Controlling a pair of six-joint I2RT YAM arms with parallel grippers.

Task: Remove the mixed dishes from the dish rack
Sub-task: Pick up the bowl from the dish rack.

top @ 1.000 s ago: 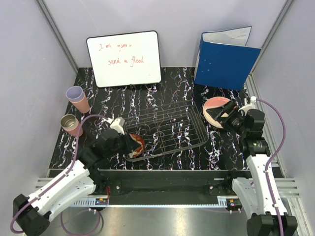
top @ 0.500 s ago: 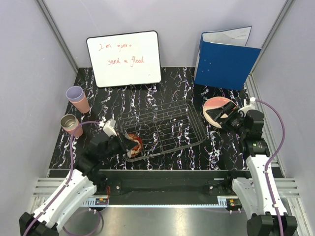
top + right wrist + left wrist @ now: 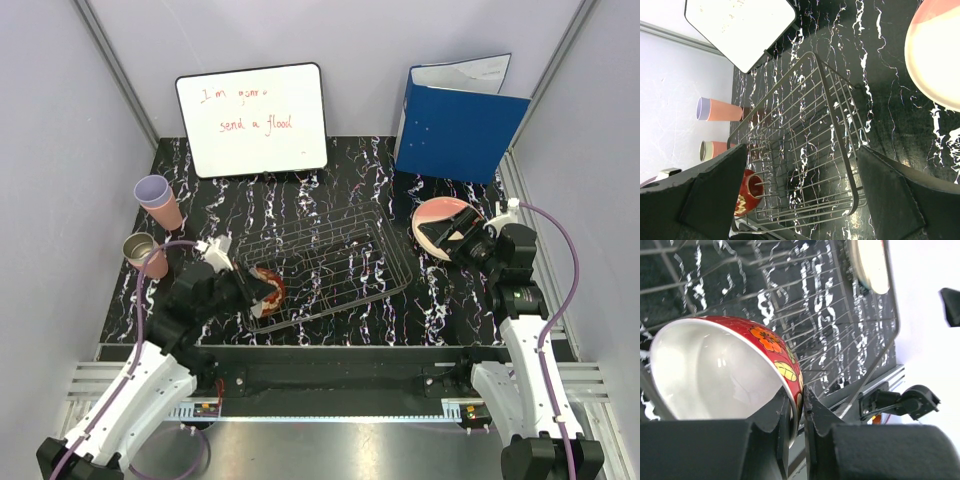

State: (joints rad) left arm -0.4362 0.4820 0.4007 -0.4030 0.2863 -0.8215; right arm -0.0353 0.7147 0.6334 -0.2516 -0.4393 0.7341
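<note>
Left end effector [image 3: 797,399] has pulled back-left, dragging the red floral bowl [image 3: 720,362] and skewing the dish rack [image 3: 340,268] with it. It's clenched on the bowl's rim, one finger inside and one outside. Bowl sits tilted at the rack's near-left corner. Looks like glazed ceramic, so stiff, slick, chippable and heavy for a rim pinch. I'd lift slowly, clear of the wires. Right end effector [image 3: 460,236] is released, in the air above the plate [image 3: 440,215] on the bench [image 3: 360,170].

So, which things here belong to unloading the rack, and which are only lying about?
Job in hand: dish rack; red flowered bowl, held by the left gripper; plate; lavender-topped tumbler; pink tumbler.
Lying about: whiteboard; blue folder.
</note>
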